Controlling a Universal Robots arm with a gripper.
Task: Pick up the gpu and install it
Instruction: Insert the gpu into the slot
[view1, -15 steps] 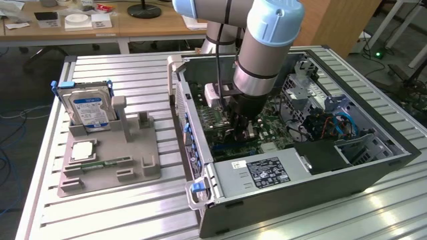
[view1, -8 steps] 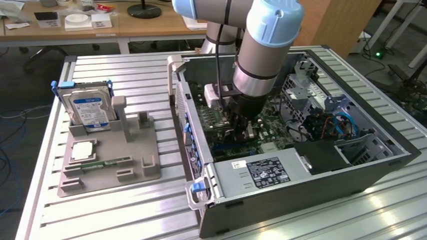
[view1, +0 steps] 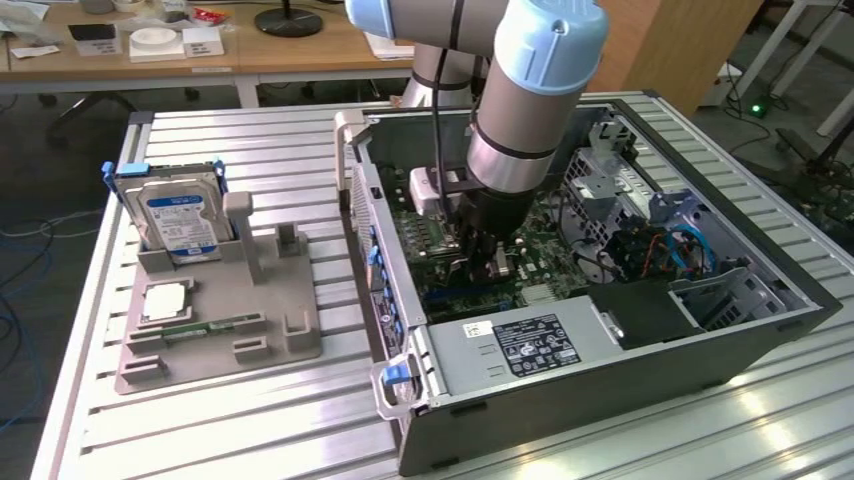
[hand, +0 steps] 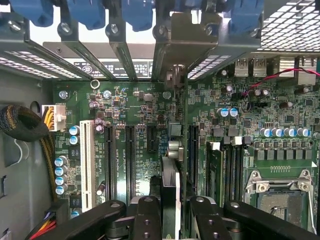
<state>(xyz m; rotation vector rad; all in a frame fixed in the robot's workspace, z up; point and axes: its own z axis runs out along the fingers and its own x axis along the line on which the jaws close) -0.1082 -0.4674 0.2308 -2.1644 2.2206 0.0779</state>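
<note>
Inside the open computer case (view1: 747, 335), the gripper (hand: 170, 212) pinches the gpu (hand: 170, 150) edge-on.
Its long axis runs toward the rear slot brackets (hand: 175, 37); the exterior view shows the arm (view1: 527, 110) reaching down over the motherboard (view1: 541, 255).

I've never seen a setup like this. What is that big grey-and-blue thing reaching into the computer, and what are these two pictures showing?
That is a robot arm. Its gripper is down inside an open computer case, holding the gpu, a thin card seen edge-on, above the green motherboard and its slots. The exterior view looks on from outside; the wrist view comes from a camera on the arm, looking down past the gripper. Beside the case, a grey holder carries a hard drive.
</note>
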